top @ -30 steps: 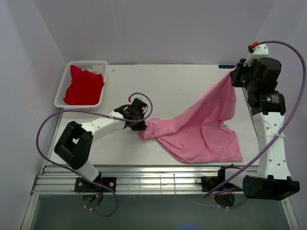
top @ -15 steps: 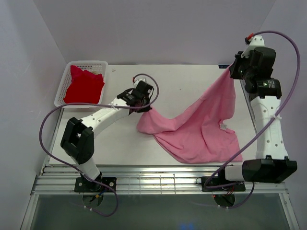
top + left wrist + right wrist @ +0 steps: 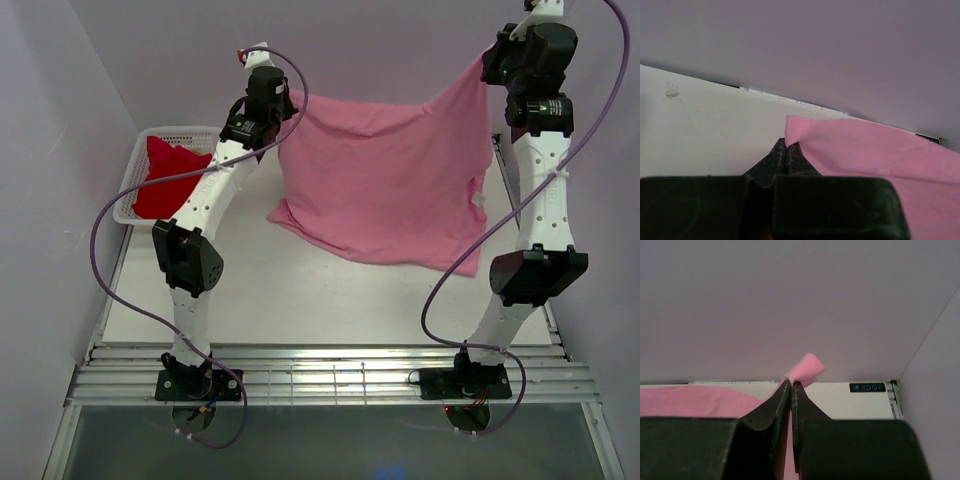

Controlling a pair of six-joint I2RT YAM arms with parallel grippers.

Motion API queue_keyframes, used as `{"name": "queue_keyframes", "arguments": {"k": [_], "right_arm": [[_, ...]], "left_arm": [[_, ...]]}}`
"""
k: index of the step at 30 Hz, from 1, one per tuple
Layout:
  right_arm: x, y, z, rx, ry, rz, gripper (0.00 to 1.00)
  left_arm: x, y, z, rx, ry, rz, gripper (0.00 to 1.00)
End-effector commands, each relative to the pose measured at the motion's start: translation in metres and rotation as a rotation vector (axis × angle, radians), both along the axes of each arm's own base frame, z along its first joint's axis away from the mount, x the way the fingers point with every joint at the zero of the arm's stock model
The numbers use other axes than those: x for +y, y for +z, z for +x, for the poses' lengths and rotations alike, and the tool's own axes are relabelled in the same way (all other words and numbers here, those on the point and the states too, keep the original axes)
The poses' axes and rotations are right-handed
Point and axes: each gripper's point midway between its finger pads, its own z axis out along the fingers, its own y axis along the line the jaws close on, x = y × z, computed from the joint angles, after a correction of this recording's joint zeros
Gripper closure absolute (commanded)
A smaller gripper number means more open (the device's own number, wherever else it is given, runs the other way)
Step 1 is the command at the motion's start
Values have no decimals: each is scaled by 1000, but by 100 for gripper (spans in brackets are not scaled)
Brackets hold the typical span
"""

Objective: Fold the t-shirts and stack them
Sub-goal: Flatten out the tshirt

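Left gripper (image 3: 785, 146), right gripper (image 3: 791, 382) each pinch only tip of pink t-shirt (image 3: 385, 175); corner may slip, shirt collapses.

A robotics lab cell: a white counter (image 3: 300, 300) boxed in by plain pale walls (image 3: 400, 40) (back and both sides), a left arm (image 3: 215, 190) and right arm (image 3: 540, 180) bolted to a slotted metal rail (image 3: 330, 360), purple cables (image 3: 93, 250) looping loose

A white mesh basket (image 3: 181, 131) sits at the table's (image 3: 300, 290) far-left corner (dark label (image 3: 867, 387), perhaps "XDOF", far-right).
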Motion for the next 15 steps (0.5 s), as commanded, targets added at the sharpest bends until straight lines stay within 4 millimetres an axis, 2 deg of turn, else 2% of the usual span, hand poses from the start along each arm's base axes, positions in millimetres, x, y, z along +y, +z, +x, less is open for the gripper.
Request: {"name": "queue_keyframes", "arguments": {"k": [1,3,5,8,9,10,12,13,14,15], "right_arm": [[7,140,-58,-446,41,-4,92],[8,162,-70,-511,54,-47,92],[10,179,-83,-561,62,-66,92],[13,183,-99,-575,77,-78,92],[14,180,-104,-568,86,-76,92],[16,166,-109,-538,90,-72,92],[16,151,-115,-508,92,-67,92],[16,130,-119,-460,91,-67,92],[15,114,-121,-417,90,-73,92],[15,99,-123,-381,92,-83,92]], "left_arm": [[24,144,-38,-399,1,-57,100],[30,158,-46,-496,3,-52,100],[38,185,-62,-579,1,-41,100],[41,186,-68,-583,-18,-12,100],[40,179,-68,-569,-30,7,100],[35,160,-66,-532,-57,28,100],[37,141,-70,-480,-65,47,100],[35,114,-69,-423,-77,64,100],[35,102,-72,-400,-87,70,100],[38,101,-83,-395,-96,60,100]]}}
